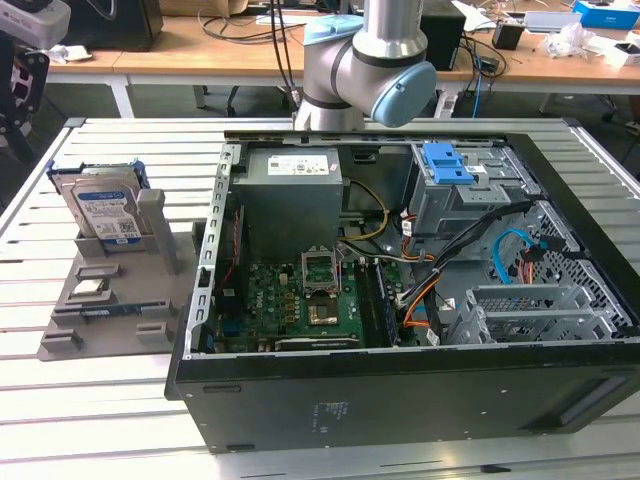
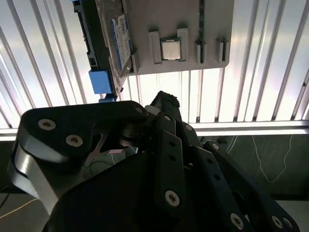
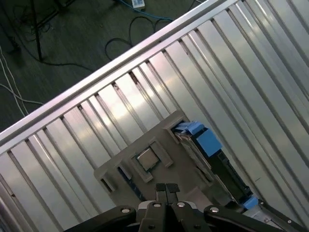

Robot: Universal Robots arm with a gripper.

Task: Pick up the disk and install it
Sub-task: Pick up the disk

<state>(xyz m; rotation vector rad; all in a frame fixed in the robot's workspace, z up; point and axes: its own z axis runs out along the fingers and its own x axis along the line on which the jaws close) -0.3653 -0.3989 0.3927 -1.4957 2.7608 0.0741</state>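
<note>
Exterior view: a grey parts stand (image 1: 120, 300) lies on a table of ribbed aluminium slats (image 1: 110, 410). The disk (image 1: 101, 211), a silver hard drive with a white-and-blue label and a blue plastic frame, stands upright on its edge in a slot at the far end of the stand. A small square silver chip (image 1: 90, 290) lies flat in a pocket of the stand, nearer the camera than the disk. Just beside the stand, on the exterior view's right of it, lies an open black computer case (image 1: 400, 390) showing its green board, cables and a blue latch on a grey metal cage (image 1: 452, 165). The robot arm (image 1: 370, 60) rises behind the case, farther from the stand.

First wrist view, looking down on the stand (image 3: 169, 145): the gripper (image 3: 166, 189) has its two black fingertips pressed together with nothing between them. It hangs above the stand and touches nothing. The chip (image 3: 146, 159) lies just beyond the fingertips, and the disk (image 3: 205, 145) sits in its slot at the stand's edge.

Second wrist view: the gripper's (image 2: 164, 100) dark linkage points toward the stand (image 2: 207, 24), where the disk (image 2: 121, 41) and chip (image 2: 170, 49) rest
</note>
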